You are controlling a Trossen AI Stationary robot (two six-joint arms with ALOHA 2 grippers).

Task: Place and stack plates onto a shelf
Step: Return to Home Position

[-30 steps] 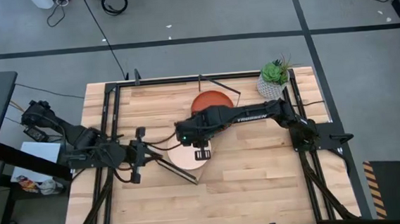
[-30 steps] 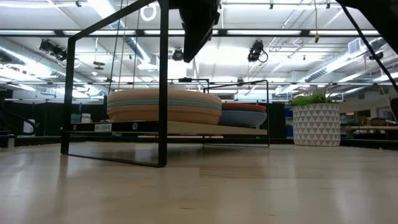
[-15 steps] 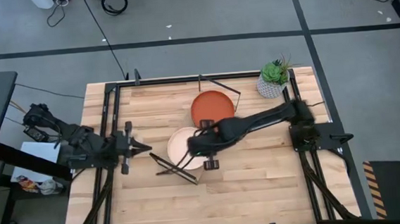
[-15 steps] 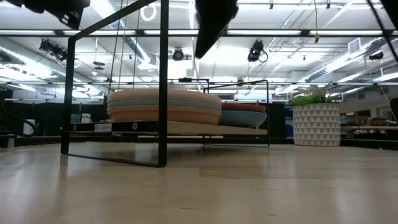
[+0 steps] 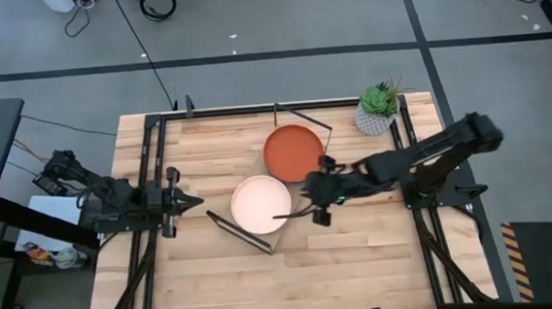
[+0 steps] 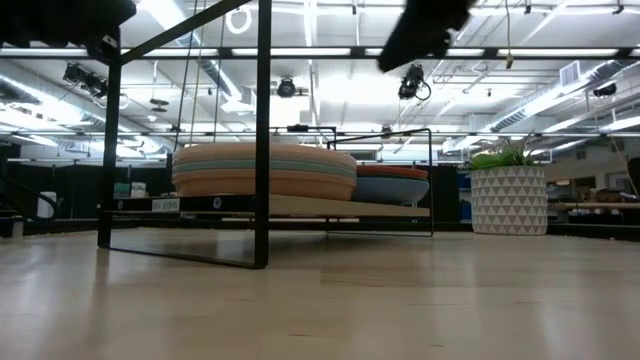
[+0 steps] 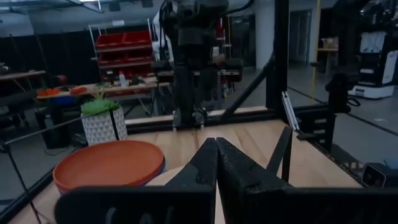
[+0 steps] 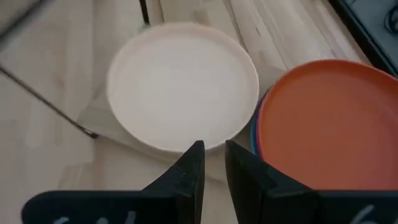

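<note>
You have one shelf (image 6: 300, 205) carrying two stacks of plates. From above, only two plates show whole: one cream plate (image 5: 261, 202) and one orange plate (image 5: 293, 152). At counter (image 5: 361, 256) height the far stack shows two, orange over one blue plate (image 6: 395, 190). The near stack shows several colour bands, too close to count. There is one potted plant (image 5: 378, 109) and two grippers: the left gripper (image 7: 216, 146) and the right gripper (image 8: 214, 147).

The shelf (image 5: 274, 233) holds one plate stack (image 5: 260, 202) at its 7 o'clock end, a second stack (image 5: 293, 151) at 1. My left gripper (image 5: 194, 201) lies at 9 o'clock of the first, my right gripper (image 5: 310, 191) at 3.
</note>
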